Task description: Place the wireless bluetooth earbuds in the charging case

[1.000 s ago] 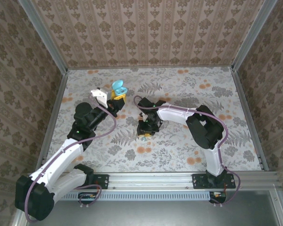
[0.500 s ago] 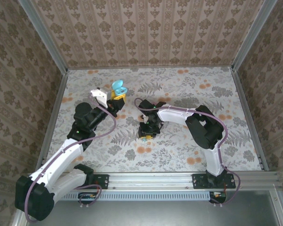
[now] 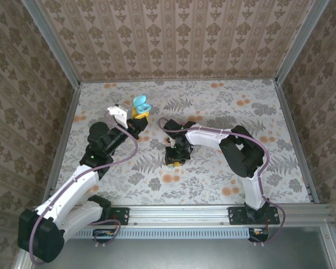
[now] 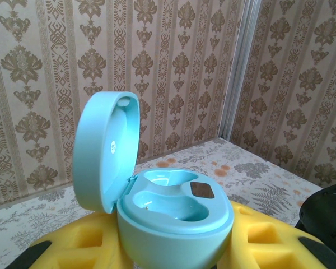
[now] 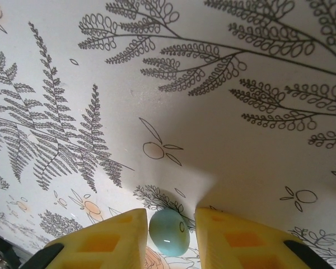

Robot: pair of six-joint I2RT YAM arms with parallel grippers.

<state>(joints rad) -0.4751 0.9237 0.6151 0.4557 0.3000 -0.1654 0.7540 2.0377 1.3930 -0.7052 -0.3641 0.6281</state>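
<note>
A small rounded mint plastic earbud (image 5: 169, 231) lies on the white fern-and-flower printed table (image 5: 241, 123). Its slightly longer axis runs along the gap between the right gripper's (image 5: 171, 223) yellow foam pads (image 5: 106, 242). The pads flank it closely, but I cannot tell whether they pinch it. The left gripper (image 3: 139, 116) clamps the mint egg-shaped charging case (image 4: 176, 227), mouth up and lid (image 4: 103, 151) raised. Brown damask wallpaper (image 4: 173, 67) surrounds the table.
</note>
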